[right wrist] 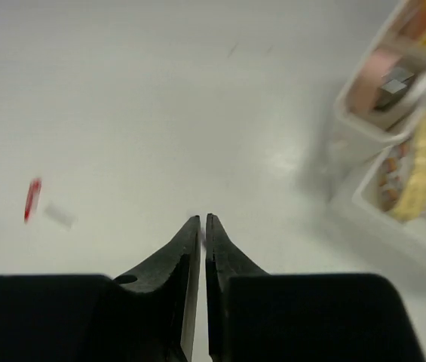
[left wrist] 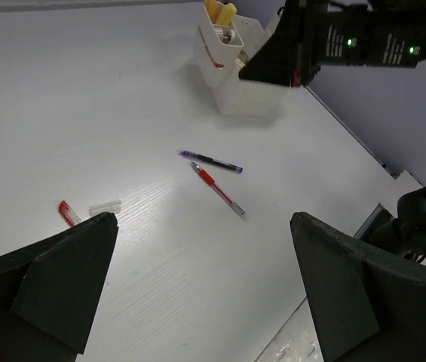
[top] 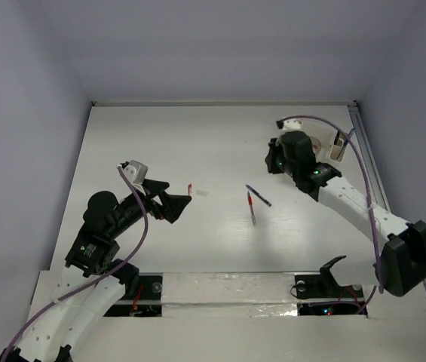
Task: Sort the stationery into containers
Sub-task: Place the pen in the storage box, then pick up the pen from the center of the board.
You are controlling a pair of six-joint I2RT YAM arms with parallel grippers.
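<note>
Now, on the white desk [top: 197, 143], the cream organizer [left wrist: 235, 90] stands at the far right edge with yellow pieces in it. Your right claw [right wrist: 202, 220] hangs near it, pressed together on nothing. Your left claw [left wrist: 203, 226] is spread wide and empty, facing the pens. Take the red pen [left wrist: 218, 190] mid-barrel, crosswise, clear of the blue pen [left wrist: 211, 161] just beside its end. A small red piece [left wrist: 65, 213] lies well apart.

White table [top: 220, 143] (lavender walls [top: 24, 75] around), crinkled pale strip [top: 228, 288] along near edge
</note>
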